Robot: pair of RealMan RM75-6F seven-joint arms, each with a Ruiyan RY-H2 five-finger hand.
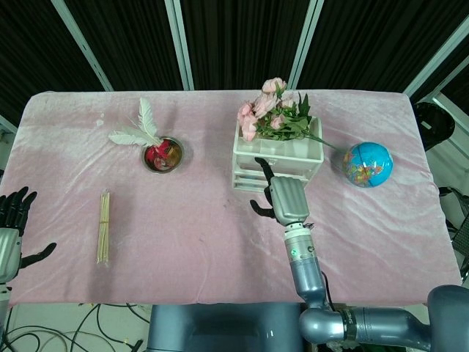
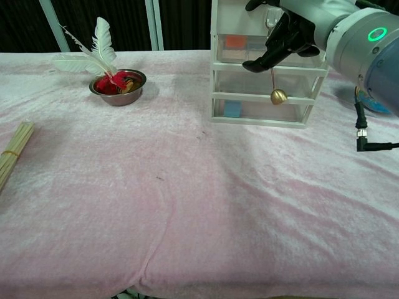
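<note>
Chest view shows the right hand (image 2: 283, 37) with fingers open, the brass bell (image 2: 278, 95) dangling by its string from the hook on the drawer unit (image 2: 262, 93); the left hand (image 1: 11, 231) rests spread, far left of the counter (image 1: 220, 242).

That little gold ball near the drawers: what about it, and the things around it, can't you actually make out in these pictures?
- Gold ball: the head view hides it under the right hand; only the chest view shows it, hanging on a thin cord.
- Cord's upper end: hidden behind the hand, so how it sits on the hook is unclear.
- Drawer unit: top cut off by the chest view's edge.
- Blue item in the bottom drawer: blurred by the clear front.
- Left hand: cut by the frame edge.
</note>
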